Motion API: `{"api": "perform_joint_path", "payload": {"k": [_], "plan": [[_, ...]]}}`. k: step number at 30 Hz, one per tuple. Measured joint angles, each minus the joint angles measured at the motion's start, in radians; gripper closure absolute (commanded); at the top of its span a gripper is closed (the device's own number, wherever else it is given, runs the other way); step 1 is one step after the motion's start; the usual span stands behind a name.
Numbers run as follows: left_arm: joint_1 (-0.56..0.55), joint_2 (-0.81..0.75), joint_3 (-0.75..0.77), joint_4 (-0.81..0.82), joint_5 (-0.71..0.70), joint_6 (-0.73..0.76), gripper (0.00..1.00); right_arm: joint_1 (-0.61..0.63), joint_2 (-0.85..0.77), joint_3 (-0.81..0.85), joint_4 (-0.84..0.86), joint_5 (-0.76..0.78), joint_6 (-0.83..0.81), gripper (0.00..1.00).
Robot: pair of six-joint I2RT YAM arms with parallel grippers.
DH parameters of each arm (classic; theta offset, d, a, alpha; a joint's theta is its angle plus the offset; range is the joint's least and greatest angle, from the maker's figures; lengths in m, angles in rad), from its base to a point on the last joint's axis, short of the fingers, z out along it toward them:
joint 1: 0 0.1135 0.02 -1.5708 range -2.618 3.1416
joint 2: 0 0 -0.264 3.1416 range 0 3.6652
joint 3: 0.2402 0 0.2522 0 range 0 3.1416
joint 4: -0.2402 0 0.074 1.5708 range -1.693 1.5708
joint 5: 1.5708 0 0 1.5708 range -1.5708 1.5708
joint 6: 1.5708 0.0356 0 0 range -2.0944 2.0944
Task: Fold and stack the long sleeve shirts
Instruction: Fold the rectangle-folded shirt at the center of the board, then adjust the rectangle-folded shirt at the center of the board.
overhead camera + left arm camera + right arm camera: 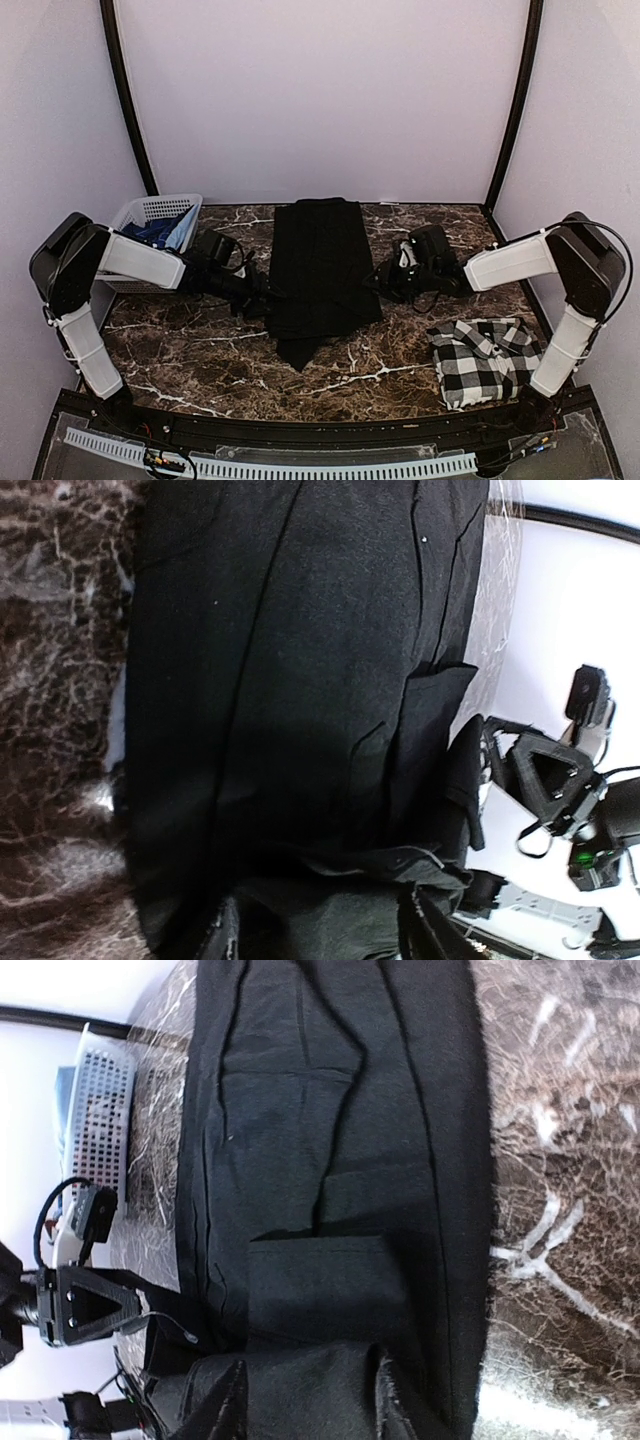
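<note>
The black shirt [318, 265] lies as a long strip mid-way across the desk [200, 350]. The left claw [320, 935] and right claw [310, 1405] both stand apart at its side edges, over cloth. The checked shirt [482, 360] lies folded near right.

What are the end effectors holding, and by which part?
Apparently nothing: the black shirt has its side edges between the open jaws of left end effector and right end effector.

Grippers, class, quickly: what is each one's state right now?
Left gripper: open, jaws apart astride the black shirt edge.
Right gripper: open too, same shirt between its jaws.
</note>
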Motion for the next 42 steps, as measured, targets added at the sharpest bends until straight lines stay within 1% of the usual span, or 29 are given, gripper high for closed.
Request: {"api": "perform_joint_path", "payload": {"k": [3, 6, 11, 14, 17, 20, 24, 27, 32, 36, 42], "plan": [[0.000, -0.024, 0.000, -0.031, -0.023, 0.029, 0.40, 0.000, -0.024, 0.006, -0.019, 0.004, -0.031, 0.56], [0.000, -0.056, 0.000, -0.050, -0.037, 0.055, 0.42, 0.004, -0.039, 0.021, -0.051, 0.011, -0.068, 0.55], [-0.002, -0.098, -0.003, -0.077, -0.043, 0.108, 0.53, 0.024, -0.045, 0.039, -0.113, 0.044, -0.139, 0.56], [-0.002, -0.107, -0.003, -0.099, -0.052, 0.149, 0.56, 0.055, -0.046, 0.051, -0.166, 0.074, -0.188, 0.56], [-0.007, -0.108, 0.015, -0.153, -0.079, 0.220, 0.57, 0.090, -0.046, 0.081, -0.216, 0.108, -0.232, 0.56], [-0.007, -0.107, 0.066, -0.204, -0.110, 0.314, 0.60, 0.116, -0.046, 0.105, -0.244, 0.135, -0.259, 0.56], [-0.007, -0.085, 0.132, -0.217, -0.127, 0.425, 0.62, 0.136, -0.058, 0.107, -0.277, 0.164, -0.280, 0.56], [-0.007, -0.050, 0.146, -0.217, -0.126, 0.488, 0.61, 0.139, -0.071, 0.105, -0.292, 0.181, -0.288, 0.56], [-0.009, -0.019, 0.139, -0.209, -0.095, 0.569, 0.53, 0.140, -0.106, 0.091, -0.298, 0.196, -0.297, 0.56], [-0.010, -0.019, 0.121, -0.163, -0.059, 0.603, 0.50, 0.140, -0.122, 0.077, -0.300, 0.203, -0.303, 0.56], [-0.013, -0.017, 0.115, -0.122, -0.035, 0.633, 0.51, 0.140, -0.130, 0.052, -0.301, 0.209, -0.306, 0.57]]}}
